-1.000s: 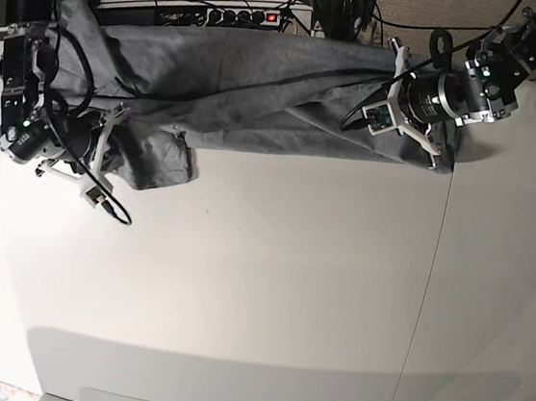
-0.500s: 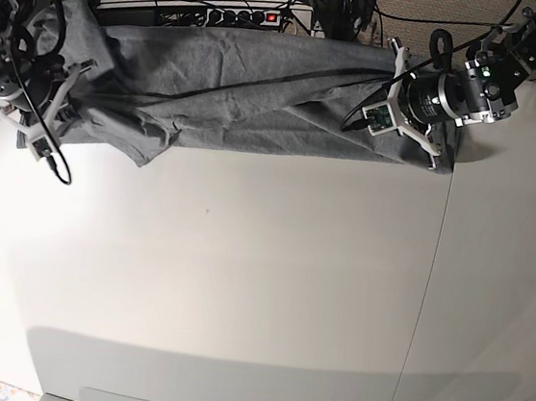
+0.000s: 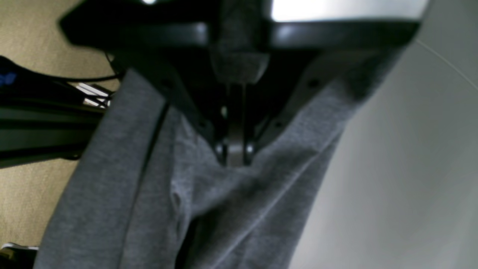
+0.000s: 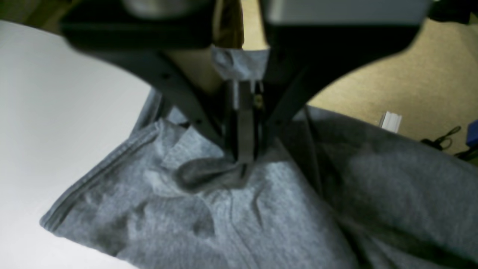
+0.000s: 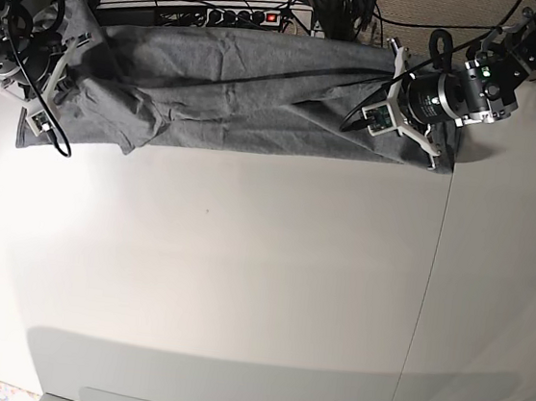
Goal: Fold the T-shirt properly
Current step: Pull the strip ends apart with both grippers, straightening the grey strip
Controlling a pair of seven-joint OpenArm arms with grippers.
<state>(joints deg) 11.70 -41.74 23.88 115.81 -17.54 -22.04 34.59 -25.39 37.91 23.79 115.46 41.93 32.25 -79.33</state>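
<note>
- A black power strip (image 5: pixel 245 16) and cables lie behind the white bench (image 5: pixel 239 284).
- The wrinkled heather-grey cotton T-shirt (image 5: pixel 251 92) lies stretched along the far edge.
- Left gripper (image 3: pixel 235 158) and right gripper (image 4: pixel 242 164): jaws pinched on fabric; the folds hide the tips.

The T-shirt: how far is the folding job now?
Done: the T-shirt lies stretched along the table's far edge. In hand: the left hand and the right hand each pinch one end. Left: every fold; wrinkles remain and no neat fold shows.
</note>
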